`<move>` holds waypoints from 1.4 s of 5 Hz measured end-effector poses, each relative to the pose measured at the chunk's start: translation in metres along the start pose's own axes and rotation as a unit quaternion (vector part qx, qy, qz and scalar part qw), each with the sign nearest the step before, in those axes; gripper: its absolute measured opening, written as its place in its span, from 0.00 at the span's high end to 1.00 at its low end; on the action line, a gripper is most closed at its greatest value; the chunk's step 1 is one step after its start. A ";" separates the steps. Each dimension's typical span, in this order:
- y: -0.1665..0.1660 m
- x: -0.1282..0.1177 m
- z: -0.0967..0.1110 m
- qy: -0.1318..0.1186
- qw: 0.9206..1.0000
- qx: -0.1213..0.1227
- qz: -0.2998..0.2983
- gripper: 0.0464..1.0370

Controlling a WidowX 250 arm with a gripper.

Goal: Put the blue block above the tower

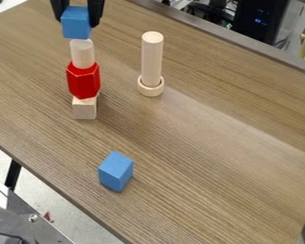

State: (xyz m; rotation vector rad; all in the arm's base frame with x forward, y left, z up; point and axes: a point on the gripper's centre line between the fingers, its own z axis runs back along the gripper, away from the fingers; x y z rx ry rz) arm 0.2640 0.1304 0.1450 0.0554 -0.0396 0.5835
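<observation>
The tool [77,22] has a blue block [76,23] gripped between its two black fingers, one on each side. The block is roughly upright and lined up over the tower, at its top end; whether its underside touches the piece below cannot be told.

Just beneath the tool, the tower starts with a short, pale cylinder [82,53] standing upright. Under that is a red hexagonal block [83,81], and lowest, farther down from the tool, a pale wooden block [85,109] rests on the tabletop [212,171].

Beside the tower, to the right of the tool in the view and a little farther from the camera, a tall pale cylinder [152,57] stands upright with its foot in a pale wooden ring [150,90]. Both are apart from the tower.

Well apart from the tool, on the camera's side of the tower, a second blue block [116,171] rests on the wood-grained tabletop, touching none of the other pieces. Beyond the tabletop's dark far edge, off to the right of the tool, is a black case [249,16] with small blue lights
</observation>
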 end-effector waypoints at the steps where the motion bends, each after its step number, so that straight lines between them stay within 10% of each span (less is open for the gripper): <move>1: 0.002 0.001 0.000 -0.002 1.000 0.001 0.001 0.47; 7: -0.008 -0.001 -0.011 0.006 1.000 0.002 0.000 0.47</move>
